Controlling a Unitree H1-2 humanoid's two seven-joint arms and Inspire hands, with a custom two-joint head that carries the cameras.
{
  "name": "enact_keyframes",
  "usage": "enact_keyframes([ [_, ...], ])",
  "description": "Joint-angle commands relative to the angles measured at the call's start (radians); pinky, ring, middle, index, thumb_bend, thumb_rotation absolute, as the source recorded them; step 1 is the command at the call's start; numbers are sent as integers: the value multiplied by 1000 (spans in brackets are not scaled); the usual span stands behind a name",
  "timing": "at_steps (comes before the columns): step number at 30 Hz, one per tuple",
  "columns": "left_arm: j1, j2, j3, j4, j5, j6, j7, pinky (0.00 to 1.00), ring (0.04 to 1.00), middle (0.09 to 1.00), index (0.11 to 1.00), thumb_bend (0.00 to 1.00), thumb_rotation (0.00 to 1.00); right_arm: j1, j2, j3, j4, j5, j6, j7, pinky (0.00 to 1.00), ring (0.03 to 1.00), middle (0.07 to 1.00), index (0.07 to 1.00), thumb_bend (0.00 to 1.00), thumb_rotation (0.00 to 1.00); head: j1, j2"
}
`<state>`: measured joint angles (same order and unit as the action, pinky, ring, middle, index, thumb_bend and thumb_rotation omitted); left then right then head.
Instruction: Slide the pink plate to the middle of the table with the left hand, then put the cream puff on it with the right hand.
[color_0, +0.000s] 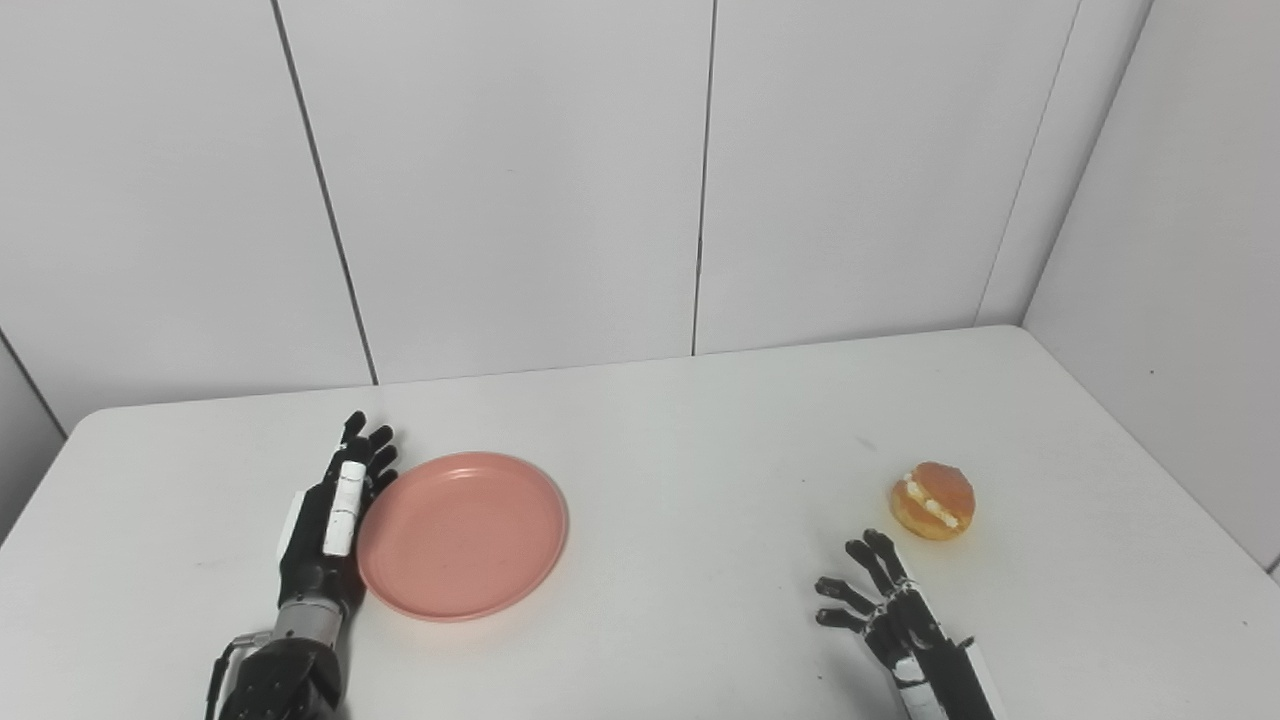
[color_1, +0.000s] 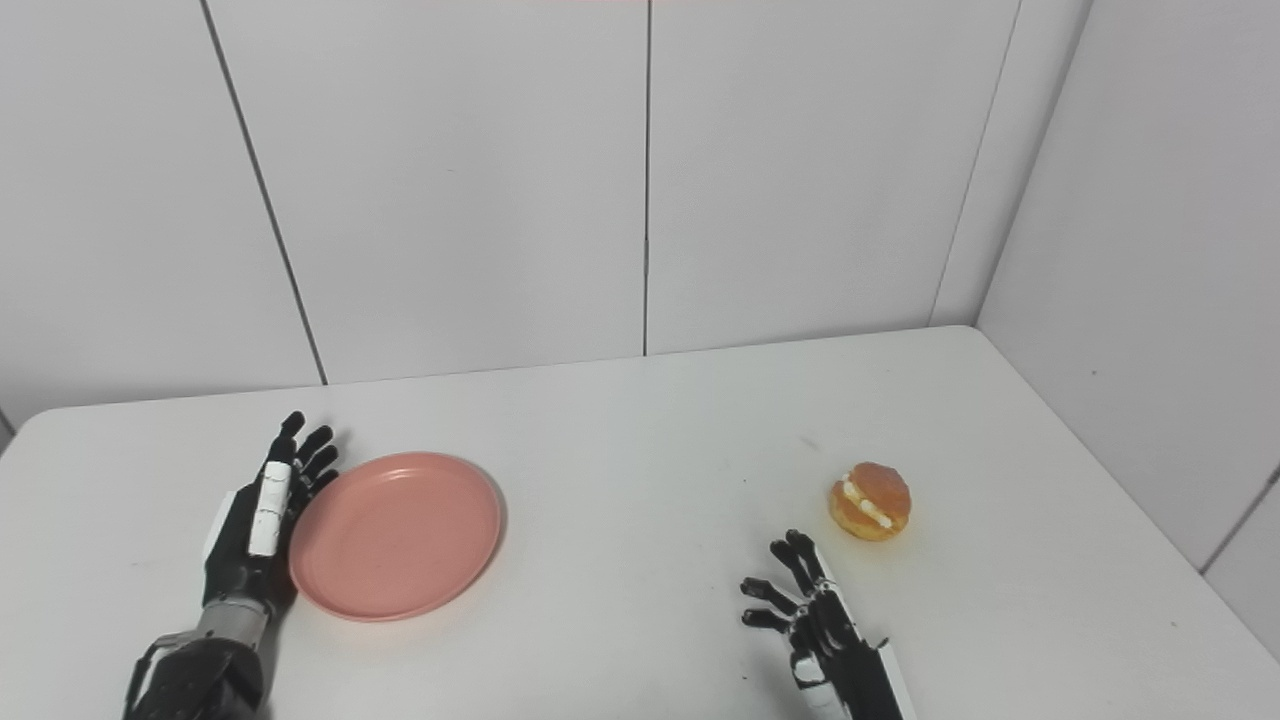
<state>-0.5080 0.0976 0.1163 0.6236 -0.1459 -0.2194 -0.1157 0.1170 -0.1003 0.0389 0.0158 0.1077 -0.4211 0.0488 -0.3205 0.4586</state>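
Observation:
The pink plate (color_0: 462, 534) lies flat on the left part of the white table (color_0: 680, 450). My left hand (color_0: 335, 510) is open, fingers straight, standing on edge against the plate's left rim. The cream puff (color_0: 933, 499), golden with a white cream seam, sits at the right side of the table. My right hand (color_0: 885, 610) is open and empty, fingers spread, just in front of and to the left of the puff, apart from it. In the right eye view the plate (color_1: 395, 535), the puff (color_1: 871, 500) and both hands (color_1: 262, 510) (color_1: 810, 610) show the same.
White wall panels (color_0: 500, 180) close off the table's far side and its right side. The table's rounded far-left corner (color_0: 100, 420) is near my left hand.

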Motion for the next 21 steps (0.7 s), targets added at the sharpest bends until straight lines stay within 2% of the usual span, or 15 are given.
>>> enact_keyframes([
  [1,80,-54,-19,91,-3,-45,-11,937,938,942,1000,897,874,7,61,71,70,-46,181,21,728,813,939,956,869,919,-10,4],
  [10,74,-76,-14,68,-20,-17,-18,953,942,939,1000,995,872,4,80,90,69,-82,181,-9,776,875,948,957,849,959,-57,10],
  [21,67,-104,-28,59,-5,7,-7,931,934,936,1000,1000,880,-8,99,100,79,-139,168,-38,848,898,939,955,822,983,-95,12],
])
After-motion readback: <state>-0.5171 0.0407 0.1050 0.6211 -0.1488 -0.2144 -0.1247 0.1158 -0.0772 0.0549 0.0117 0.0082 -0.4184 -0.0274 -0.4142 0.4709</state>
